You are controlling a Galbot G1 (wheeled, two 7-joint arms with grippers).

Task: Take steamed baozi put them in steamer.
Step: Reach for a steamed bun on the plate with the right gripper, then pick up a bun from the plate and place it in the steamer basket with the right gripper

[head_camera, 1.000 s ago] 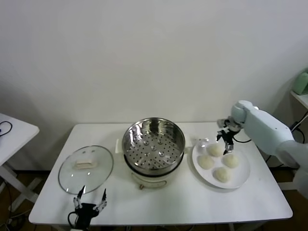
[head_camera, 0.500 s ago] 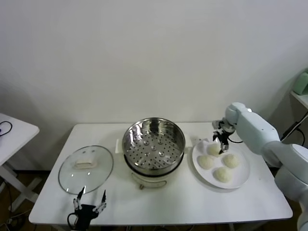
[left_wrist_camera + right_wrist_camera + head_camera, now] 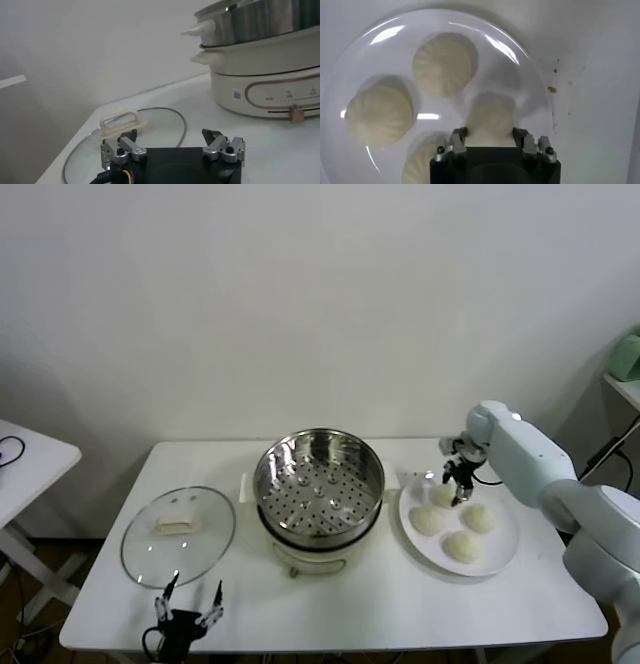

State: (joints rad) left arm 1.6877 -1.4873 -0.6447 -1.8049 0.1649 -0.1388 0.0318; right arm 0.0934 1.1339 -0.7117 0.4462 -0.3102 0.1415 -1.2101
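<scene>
In the head view the steamer (image 3: 319,489) sits at the middle of the frame, its perforated tray bare; right of it, at centre right, a white plate (image 3: 505,550) carries all four steamed baozi (image 3: 462,521); the right gripper (image 3: 456,484) hangs over the bun at the plate's upper-left edge, the one farthest back, pointing down onto it; the left gripper (image 3: 186,607) waits at the lower left of the frame near the table's front edge, below the glass lid (image 3: 178,534), well apart from the plate; so the right arm is plainly the nearer one, and the steamer lies to the left of its gripper in this frame.

In the left wrist view the left gripper (image 3: 172,148) is spread wide and holds nothing; the lid's handle (image 3: 121,123) shows just beyond it at lower left, and the steamer's cream base (image 3: 265,85) fills the upper right.

In the right wrist view the right gripper (image 3: 490,142) sits at the bottom centre, its fingers apart with one bun (image 3: 490,119) between them, a fingertip at each flank; whether the pads already touch the dough cannot be told; two more buns lie in the upper left and left of the frame, a fourth at the lower left edge; each bun is round, so no long axis constrains the grasp; the likely next move is to close and lift.
</scene>
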